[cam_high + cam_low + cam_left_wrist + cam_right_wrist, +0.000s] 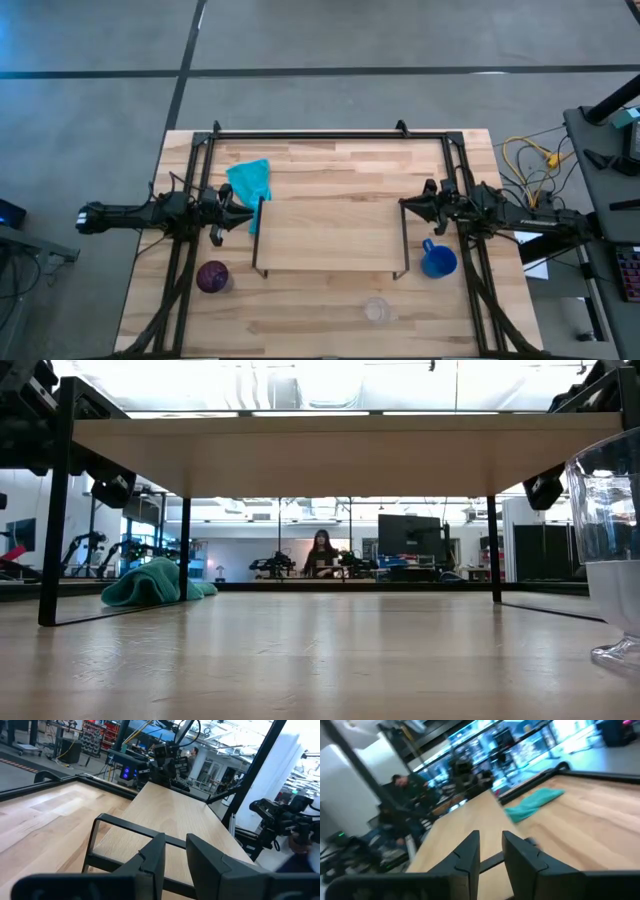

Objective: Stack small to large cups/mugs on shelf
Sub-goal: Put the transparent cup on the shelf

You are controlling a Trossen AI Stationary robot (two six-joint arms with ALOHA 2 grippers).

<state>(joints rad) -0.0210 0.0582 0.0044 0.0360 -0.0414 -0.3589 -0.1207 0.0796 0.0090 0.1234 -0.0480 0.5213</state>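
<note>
Start state: shelf [330,232] bare, nothing stacked.
Both end effectors, left [240,212] and right [410,207], fingers slightly apart, empty, at shelf ends. Purple cup [212,277], blue mug [438,260], glass cup [377,311] on desk [330,160]; first pick likely next.

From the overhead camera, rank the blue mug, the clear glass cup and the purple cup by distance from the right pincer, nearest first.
1. Bright blue mug with a handle: just beside the right pincer, off the shelf's right end.
2. Small clear glass cup: on the table in front of the shelf.
3. Larger purple cup: far across, on the left arm's side.
</note>
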